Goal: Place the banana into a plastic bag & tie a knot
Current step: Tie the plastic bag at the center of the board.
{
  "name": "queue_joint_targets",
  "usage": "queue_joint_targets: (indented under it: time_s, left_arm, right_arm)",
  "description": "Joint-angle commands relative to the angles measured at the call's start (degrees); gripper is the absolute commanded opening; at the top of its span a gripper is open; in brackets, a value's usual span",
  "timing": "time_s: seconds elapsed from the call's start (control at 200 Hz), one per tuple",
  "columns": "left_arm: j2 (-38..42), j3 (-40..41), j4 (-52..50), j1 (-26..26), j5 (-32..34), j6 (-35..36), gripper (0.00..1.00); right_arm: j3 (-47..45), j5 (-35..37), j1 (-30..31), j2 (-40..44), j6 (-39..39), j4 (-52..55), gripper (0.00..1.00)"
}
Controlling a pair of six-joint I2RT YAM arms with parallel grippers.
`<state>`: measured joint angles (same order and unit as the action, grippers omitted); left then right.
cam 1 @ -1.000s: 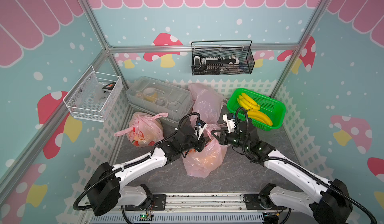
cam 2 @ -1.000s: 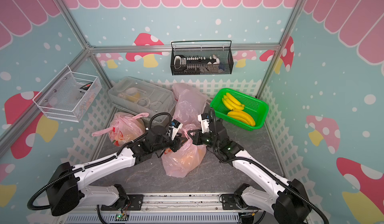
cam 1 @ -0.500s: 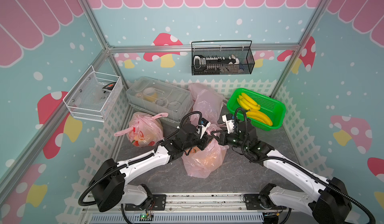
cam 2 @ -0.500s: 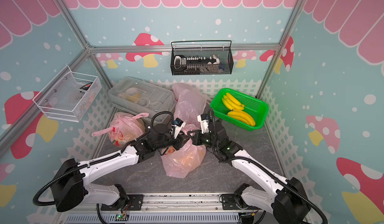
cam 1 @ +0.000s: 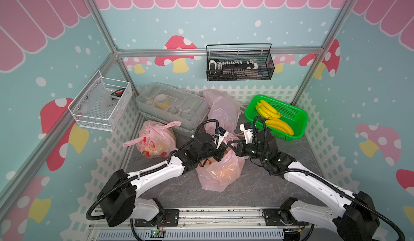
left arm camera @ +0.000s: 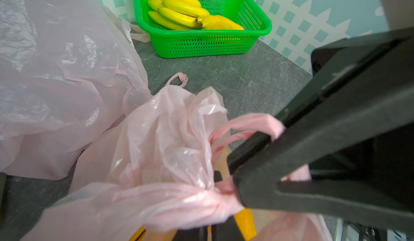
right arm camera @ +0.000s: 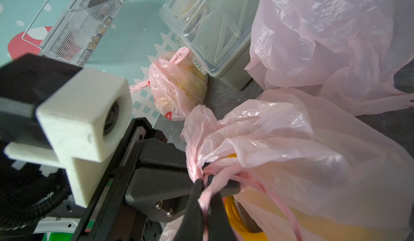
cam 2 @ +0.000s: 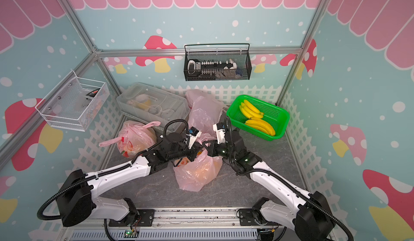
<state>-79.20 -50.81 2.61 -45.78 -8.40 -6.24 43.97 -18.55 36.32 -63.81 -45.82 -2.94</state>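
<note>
Your left tool (cam 1: 224,150) and right tool (cam 1: 234,147) meet over the pink bag (cam 1: 220,172), each pinching a handle strand, likely to cross them into a knot. The banana (right arm camera: 239,224) sits inside, weighting the bag on the desk (cam 1: 257,184).

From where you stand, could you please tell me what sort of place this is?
Likely a robot test booth styled as a play market: mushroom-print walls, aluminium frame, green basket of bananas.
</note>
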Motion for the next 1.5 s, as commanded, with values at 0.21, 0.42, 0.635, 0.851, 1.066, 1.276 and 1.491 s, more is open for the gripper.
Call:
queue_joint_targets:
  time_s: [0.21, 0.42, 0.635, 0.851, 1.066, 1.276, 1.491]
  left_arm:
    - [4.0, 2.6, -0.4, 0.6, 1.5, 0.7, 0.0]
    - [6.0, 4.3, -0.1, 1.6, -0.2, 1.0, 0.0]
    - [6.9, 4.8, -0.1, 2.2, -1.1, 1.3, 0.0]
    - [6.8, 4.4, -0.2, 2.4, -2.1, 1.3, 0.0]
    - [6.2, 3.9, -0.4, 2.4, -3.5, 1.3, 0.0]
    - [6.1, 3.6, -0.7, 2.4, -4.7, 1.5, 0.0]
    - [5.5, 3.3, -0.6, 2.4, -6.2, 1.3, 0.0]
  right_arm:
    - [1.7, 1.5, -0.2, 3.0, 5.8, 5.0, 0.07]
    - [3.9, -0.6, -2.6, 7.1, 14.5, 12.7, 0.31]
    - [5.3, 1.4, -3.8, 9.3, 26.1, 19.9, 0.39]
    - [2.7, 4.0, -3.7, 8.6, 34.4, 19.7, 0.41]
    - [0.4, 3.2, -3.0, 7.0, 36.4, 13.9, 0.42]
    - [0.2, 3.6, -1.2, 5.0, 37.7, 11.0, 0.42]
    - [2.2, 2.6, 0.6, 1.3, 38.2, 9.1, 0.33]
